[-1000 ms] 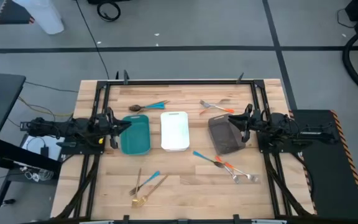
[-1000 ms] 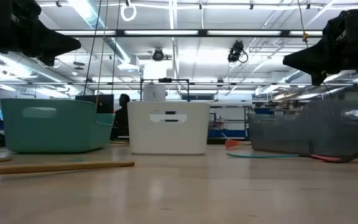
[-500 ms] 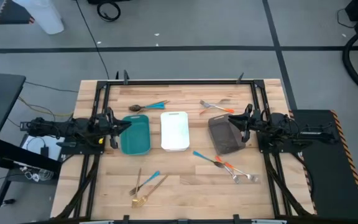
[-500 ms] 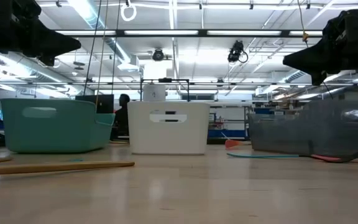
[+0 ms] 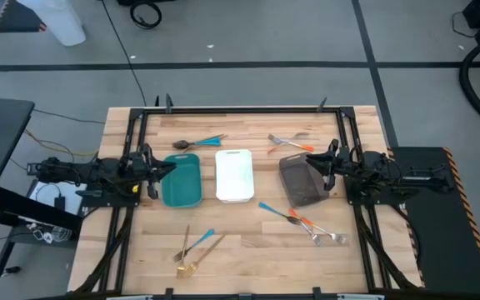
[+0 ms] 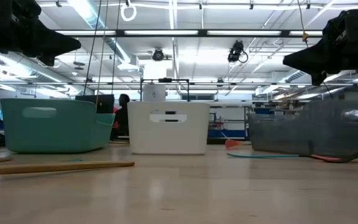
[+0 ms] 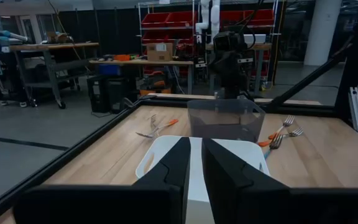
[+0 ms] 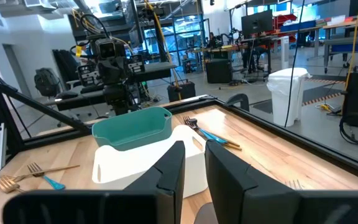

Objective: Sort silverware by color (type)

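Around the white rectangular plastic tray (image 5: 233, 176), blue-, orange- and gold-handled forks and spoons (image 5: 294, 218) lie scattered: light, stiff, slippery, best pinched mid-handle. Left gripper (image 5: 162, 169) and right gripper (image 5: 316, 163) hang nearly closed, empty.

You have three obstacles in a row mid-table: the teal tray (image 5: 182, 180), white tray (image 5: 233, 175) and grey-brown tray (image 5: 302, 180), with narrow gaps between. Bare wood lies open in front of the white tray, between the silverware cluster (image 5: 194, 247) and the scattered forks (image 5: 300, 221).
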Robot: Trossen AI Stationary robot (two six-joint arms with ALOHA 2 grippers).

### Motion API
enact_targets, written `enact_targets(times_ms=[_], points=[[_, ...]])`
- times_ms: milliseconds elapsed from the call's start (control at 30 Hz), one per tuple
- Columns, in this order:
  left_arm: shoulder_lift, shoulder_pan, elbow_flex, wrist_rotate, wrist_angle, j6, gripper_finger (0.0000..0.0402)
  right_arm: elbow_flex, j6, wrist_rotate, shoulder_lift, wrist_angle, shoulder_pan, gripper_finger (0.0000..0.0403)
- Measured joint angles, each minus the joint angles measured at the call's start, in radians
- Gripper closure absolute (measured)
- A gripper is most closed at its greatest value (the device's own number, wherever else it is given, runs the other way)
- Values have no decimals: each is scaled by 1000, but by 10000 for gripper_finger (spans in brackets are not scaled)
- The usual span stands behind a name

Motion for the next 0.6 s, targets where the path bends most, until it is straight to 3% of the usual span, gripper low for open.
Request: enact_targets(times_ms=[167, 300, 500, 600], points=[[0, 0, 0, -1, 4, 24, 353, 0, 0, 0, 0, 0, 0, 332], [0, 5, -1, 12, 145, 282, 353, 0, 0, 0, 0, 0, 0, 332], [0, 5, 0, 20, 292, 281, 353, 0, 0, 0, 0, 0, 0, 332], [0, 5, 0, 25, 305, 198, 353, 0, -3, 0, 0, 1, 0, 332]])
